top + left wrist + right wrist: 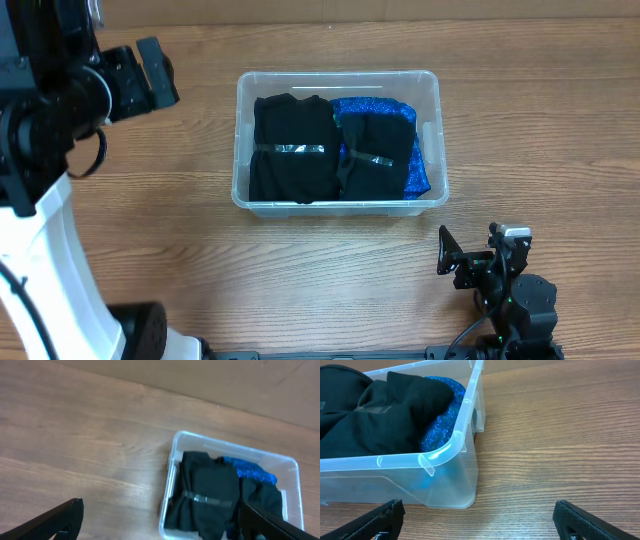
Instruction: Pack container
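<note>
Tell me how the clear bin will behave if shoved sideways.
The container would probably slide rather than tip: it sits low and wide on the smooth wooden table. Its thin clear walls may flex under a push. The folded black clothes filling it are soft, so likely add little weight.

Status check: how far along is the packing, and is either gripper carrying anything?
Done: two black bundles and a blue glittery fabric lie inside the container. In hand: nothing; the left gripper and right gripper are both open, empty and apart from it. Left: no loose item shows on the table, so packing looks about finished, unless more lies out of view.
</note>
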You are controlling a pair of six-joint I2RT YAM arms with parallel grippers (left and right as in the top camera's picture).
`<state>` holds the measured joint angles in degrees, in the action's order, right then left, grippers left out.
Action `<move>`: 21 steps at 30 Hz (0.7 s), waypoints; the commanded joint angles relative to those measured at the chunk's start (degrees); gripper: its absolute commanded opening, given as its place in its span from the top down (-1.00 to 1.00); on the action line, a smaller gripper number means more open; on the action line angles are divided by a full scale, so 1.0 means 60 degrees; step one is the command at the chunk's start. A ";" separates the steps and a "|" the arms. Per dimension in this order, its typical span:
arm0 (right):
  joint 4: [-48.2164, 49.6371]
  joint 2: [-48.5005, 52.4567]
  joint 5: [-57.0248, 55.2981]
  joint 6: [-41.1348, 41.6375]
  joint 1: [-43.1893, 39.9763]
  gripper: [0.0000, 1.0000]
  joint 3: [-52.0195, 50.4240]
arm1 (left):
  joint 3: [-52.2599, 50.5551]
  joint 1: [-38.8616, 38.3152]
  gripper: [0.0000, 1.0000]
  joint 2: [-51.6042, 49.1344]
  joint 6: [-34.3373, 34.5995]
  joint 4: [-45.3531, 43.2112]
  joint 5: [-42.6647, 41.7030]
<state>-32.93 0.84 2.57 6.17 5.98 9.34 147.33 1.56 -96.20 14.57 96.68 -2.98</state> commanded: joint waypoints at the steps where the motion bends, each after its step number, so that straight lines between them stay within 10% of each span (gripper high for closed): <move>1: 0.0051 -0.0113 0.0018 -0.0004 -0.0044 -1.00 -0.0113 | -0.1803 0.0040 -1.00 0.1745 -0.0182 -0.1031 0.0656; 10: 0.0051 -0.0113 0.0018 -0.0004 -0.0044 -1.00 -0.0113 | -0.8950 0.0040 -1.00 0.6080 -0.1657 -0.6812 -0.0437; 21: 0.0051 -0.0113 0.0018 -0.0004 -0.0044 -1.00 -0.0113 | -1.5387 0.0040 -1.00 1.0495 -0.1603 -0.9052 -0.0525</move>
<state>-32.62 0.84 2.57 6.20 5.98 9.28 62.96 1.54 -40.27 5.98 44.75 -4.84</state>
